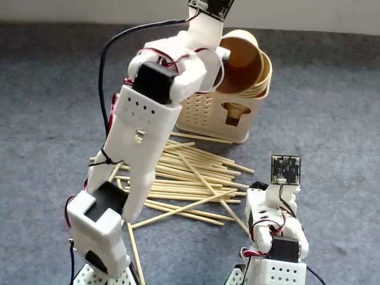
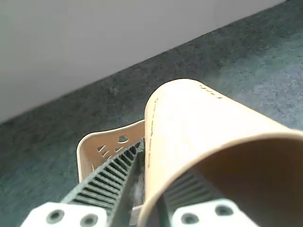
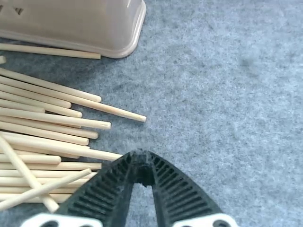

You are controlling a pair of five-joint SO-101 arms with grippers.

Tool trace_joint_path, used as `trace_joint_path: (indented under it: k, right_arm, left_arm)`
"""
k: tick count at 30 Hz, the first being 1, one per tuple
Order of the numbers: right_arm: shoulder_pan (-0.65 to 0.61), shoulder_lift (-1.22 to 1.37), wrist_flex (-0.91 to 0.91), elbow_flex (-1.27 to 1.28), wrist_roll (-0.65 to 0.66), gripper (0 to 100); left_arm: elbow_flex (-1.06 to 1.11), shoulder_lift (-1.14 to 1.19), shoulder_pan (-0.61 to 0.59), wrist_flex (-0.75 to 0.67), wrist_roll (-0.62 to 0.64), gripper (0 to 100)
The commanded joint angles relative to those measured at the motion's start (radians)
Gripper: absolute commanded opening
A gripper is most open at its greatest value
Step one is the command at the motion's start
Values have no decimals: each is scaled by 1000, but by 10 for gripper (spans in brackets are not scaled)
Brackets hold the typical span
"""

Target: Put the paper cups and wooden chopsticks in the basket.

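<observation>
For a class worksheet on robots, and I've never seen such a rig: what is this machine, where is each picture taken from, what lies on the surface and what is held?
Two small robot arms, each ending in a gripper. One picture looks down from a fixed camera; the others come from cameras on each wrist. On the grey surface lie loose wooden chopsticks beside a beige basket. The left gripper holds a paper cup at the basket's top. The right gripper is shut, empty, low by the chopsticks.
</observation>
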Motion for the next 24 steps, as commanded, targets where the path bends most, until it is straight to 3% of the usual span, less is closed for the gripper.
trace_joint_path:
  k: [1,9,16,24]
  right_arm:
    - [10,-10,-21,107,12,5]
    - [10,-10,-21,107,12,5]
    - [10,-10,-21,107,12,5]
    - [10,-10,-21,107,12,5]
  left_arm:
    - [-94,2,51,-14,8,8]
    - [-64,5,54,8,8,127]
    - [-70,5,54,5,8,140]
    - [-65,5,54,-170,8,138]
